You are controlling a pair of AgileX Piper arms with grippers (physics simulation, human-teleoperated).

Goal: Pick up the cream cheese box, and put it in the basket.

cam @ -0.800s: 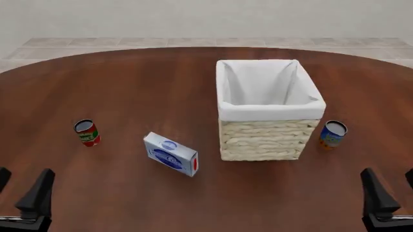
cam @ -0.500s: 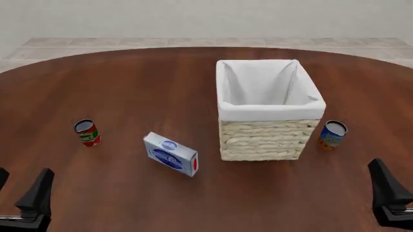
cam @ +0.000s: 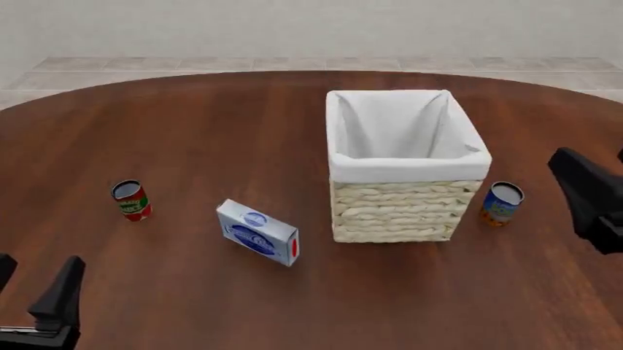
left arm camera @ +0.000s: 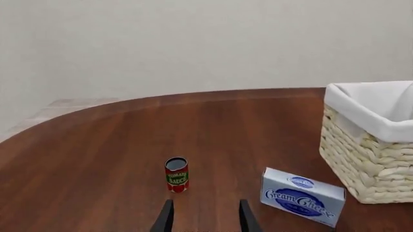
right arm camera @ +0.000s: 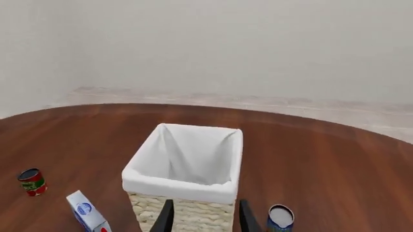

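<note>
The cream cheese box [cam: 258,233] lies on the brown table, left of the basket and close to it, its blue oval logo facing up and a red mark on its near end. It also shows as the box [left arm camera: 302,195] and the box [right arm camera: 86,217]. The basket [cam: 395,211] stands right of centre, its white liner empty inside; its wall is the basket [left arm camera: 364,164] and its rim the basket [right arm camera: 177,186]. My left gripper [cam: 34,292] is open at the near left corner, well short of the box; its tips frame the left gripper [left arm camera: 205,220]. My right gripper [cam: 596,175] is open at the right edge, raised, with the right gripper [right arm camera: 204,215] looking down on the basket.
A red tomato sauce can [cam: 130,200] stands left of the box, also the red can [left arm camera: 176,175] and the red can [right arm camera: 31,181]. A blue can [cam: 501,203] stands just right of the basket, between it and my right gripper, and appears as the blue can [right arm camera: 279,218].
My right gripper has risen and moved forward from the near right corner to beside the basket. The left gripper, box, basket and cans have stayed put.
</note>
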